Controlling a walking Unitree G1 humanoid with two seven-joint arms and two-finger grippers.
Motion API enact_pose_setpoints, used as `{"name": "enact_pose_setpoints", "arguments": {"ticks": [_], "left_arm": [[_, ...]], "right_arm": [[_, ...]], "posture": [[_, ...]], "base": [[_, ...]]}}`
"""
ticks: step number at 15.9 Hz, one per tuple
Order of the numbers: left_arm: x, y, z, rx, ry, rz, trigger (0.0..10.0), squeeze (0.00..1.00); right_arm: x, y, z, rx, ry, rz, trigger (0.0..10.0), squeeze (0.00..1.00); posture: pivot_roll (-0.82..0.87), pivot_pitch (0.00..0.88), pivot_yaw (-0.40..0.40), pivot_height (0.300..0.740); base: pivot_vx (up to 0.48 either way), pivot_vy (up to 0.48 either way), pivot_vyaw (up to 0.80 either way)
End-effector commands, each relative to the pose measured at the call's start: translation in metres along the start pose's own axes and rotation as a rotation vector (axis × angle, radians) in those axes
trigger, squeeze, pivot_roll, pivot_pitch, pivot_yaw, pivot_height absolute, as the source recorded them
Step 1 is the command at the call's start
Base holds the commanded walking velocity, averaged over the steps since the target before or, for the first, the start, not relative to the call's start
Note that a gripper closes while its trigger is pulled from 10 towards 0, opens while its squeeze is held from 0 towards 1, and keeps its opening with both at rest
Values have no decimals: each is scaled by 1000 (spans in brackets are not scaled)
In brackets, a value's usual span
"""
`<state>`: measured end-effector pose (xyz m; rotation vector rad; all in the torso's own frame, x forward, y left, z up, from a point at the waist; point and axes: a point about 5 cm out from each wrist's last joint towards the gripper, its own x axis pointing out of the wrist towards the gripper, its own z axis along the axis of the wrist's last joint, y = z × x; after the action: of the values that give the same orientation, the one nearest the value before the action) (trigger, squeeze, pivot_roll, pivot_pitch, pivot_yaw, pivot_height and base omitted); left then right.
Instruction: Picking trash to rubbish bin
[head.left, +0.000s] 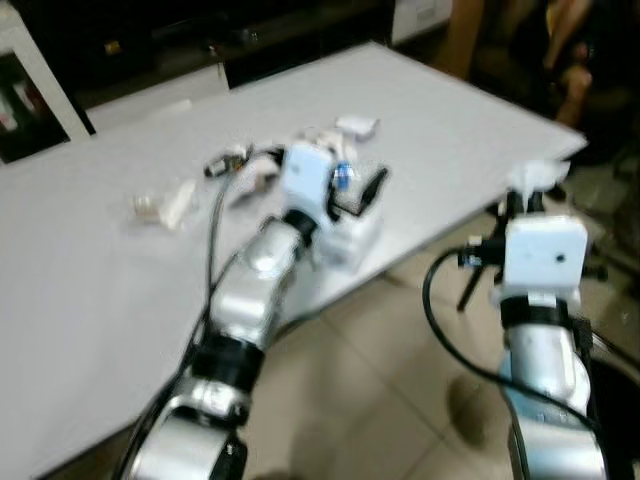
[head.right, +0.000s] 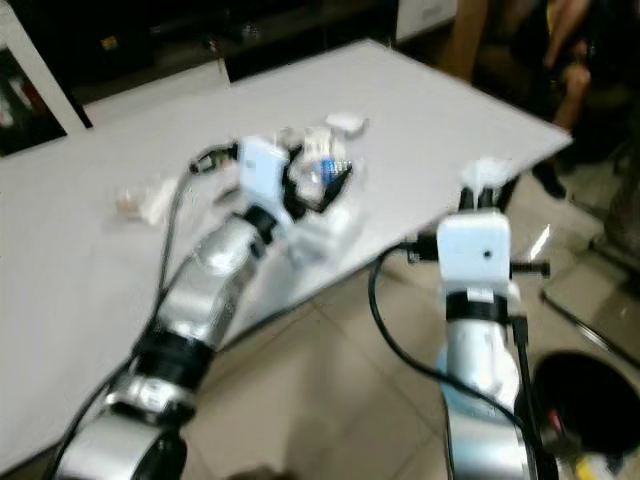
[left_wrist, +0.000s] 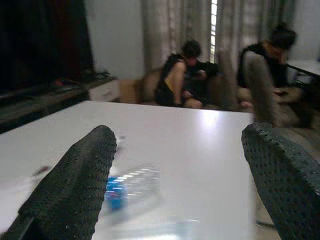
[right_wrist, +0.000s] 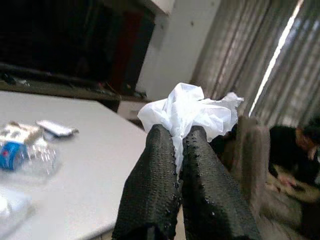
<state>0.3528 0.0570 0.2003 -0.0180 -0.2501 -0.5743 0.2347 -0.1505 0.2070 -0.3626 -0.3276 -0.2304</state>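
Item: crumpled white tissue (right_wrist: 187, 111), pinched between the closed fingers of the right gripper (right_wrist: 181, 137), bunched just beyond the fingertips, off the edge of the white table (head.left: 470, 130). Likely very light, soft, compressible; held by a fold, it could slip free if the pinch loosens. Item: clear plastic bottle with blue label (left_wrist: 127, 186), lying on the table below and beyond the spread fingers of the left gripper (left_wrist: 182, 170). Probably light, smooth, crushable; best gripped across its body.

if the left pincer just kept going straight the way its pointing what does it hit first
Probably nothing on the white table: the open left pincer points nearly level and would pass over the clear plastic bottle lying there; depth is blurry.
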Motion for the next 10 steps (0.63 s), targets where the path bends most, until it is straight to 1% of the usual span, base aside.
{"name": "enact_pose_setpoints", "arguments": {"ticks": [1, 6, 10], "left_arm": [[-5, 6, -5, -14, 20, 23, 10000, 0], [-5, 5, -8, -9, 40, 24, 10000, 0], [-3, 14, -14, 26, 87, 54, 10000, 0]], "right_arm": [[-1, 4, 4, 13, -11, 13, 10000, 0], [-3, 5, 3, 12, -2, 20, 10000, 0], [-5, 10, 5, 48, -2, 48, 10000, 0]], "posture": [[30, 104, 37, 740], [29, 114, 40, 740], [28, 122, 50, 740]], "base": [[0, 0, 0], [0, 0, 0], [0, 0, 0]]}}
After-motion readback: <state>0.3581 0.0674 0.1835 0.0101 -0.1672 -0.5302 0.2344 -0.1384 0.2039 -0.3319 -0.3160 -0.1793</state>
